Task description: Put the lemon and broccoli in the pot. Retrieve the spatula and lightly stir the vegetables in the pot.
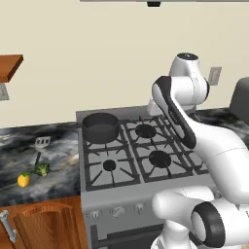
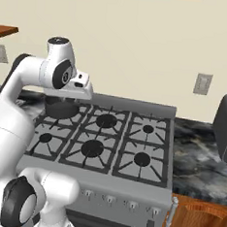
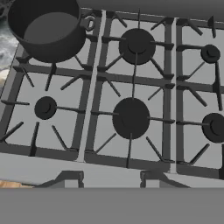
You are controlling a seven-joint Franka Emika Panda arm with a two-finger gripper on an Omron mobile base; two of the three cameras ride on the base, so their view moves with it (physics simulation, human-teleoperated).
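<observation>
Here, everything is placed against the grey six-burner stove (image 1: 141,155).
Stove: a pale grey steel cooktop with black cast grates and six dark burners, set into a dark marbled stone counter (image 1: 29,146); a row of grey knobs runs along its front edge.
Pot: the round, shallow dark grey-black metal pot (image 1: 100,127) sits upright on the stove's back-left burner; its inside shows a bare grey floor in the hand view (image 3: 46,28).
Lemon: the small bright yellow roundish fruit (image 1: 23,180) lies on the counter well to the left of the stove, near the counter's front edge.
Broccoli: the small dark green floret with a bumpy top (image 1: 42,169) lies on the same counter left of the stove, just beside the lemon and a little nearer the stove.
Spatula: the slim utensil with a silver-grey slotted head and thin black handle (image 1: 40,147) lies flat on the counter left of the stove, head toward the wall, handle end close to the broccoli.
Arm: the white arm with dark joints reaches over the stove, its hand hanging above the stove's front part, to the right of the pot in the left base view.
Gripper: the two small dark finger tips (image 3: 111,176) show at the bottom of the hand view, over the stove's front edge; they stand apart with nothing between them.
Wall: a plain cream wall rises behind the stove.
</observation>
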